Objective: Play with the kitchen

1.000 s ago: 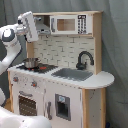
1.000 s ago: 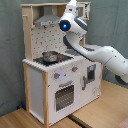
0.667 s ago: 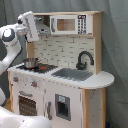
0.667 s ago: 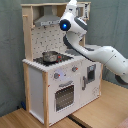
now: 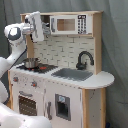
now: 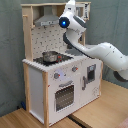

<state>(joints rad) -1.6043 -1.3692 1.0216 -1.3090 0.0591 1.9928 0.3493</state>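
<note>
The kitchen (image 5: pixel 60 85) is a white and light-wood toy unit seen in both exterior views. It has a microwave cabinet (image 5: pixel 66 24) up top, a black faucet (image 5: pixel 84 59) over a grey sink (image 5: pixel 72 75), a pot (image 5: pixel 31 63) on the stove and a windowed oven door (image 5: pixel 27 104). My gripper (image 5: pixel 47 30) is raised at the upper shelf, just left of the microwave cabinet and above the stove. In the second exterior view my arm (image 6: pixel 100 50) reaches in from the right, and its wrist (image 6: pixel 69 19) sits beside the grey range hood (image 6: pixel 47 20), above the pot (image 6: pixel 50 56).
Grey curtains hang behind the kitchen. Wooden tabletops lie in front of the unit in the second exterior view. The rounded counter end (image 5: pixel 102 79) sticks out on the first exterior view's right. A white rounded shape (image 5: pixel 20 120) fills the first exterior view's lower left.
My hand has edged slightly toward the microwave cabinet at the same height. Nothing on the kitchen has moved.
</note>
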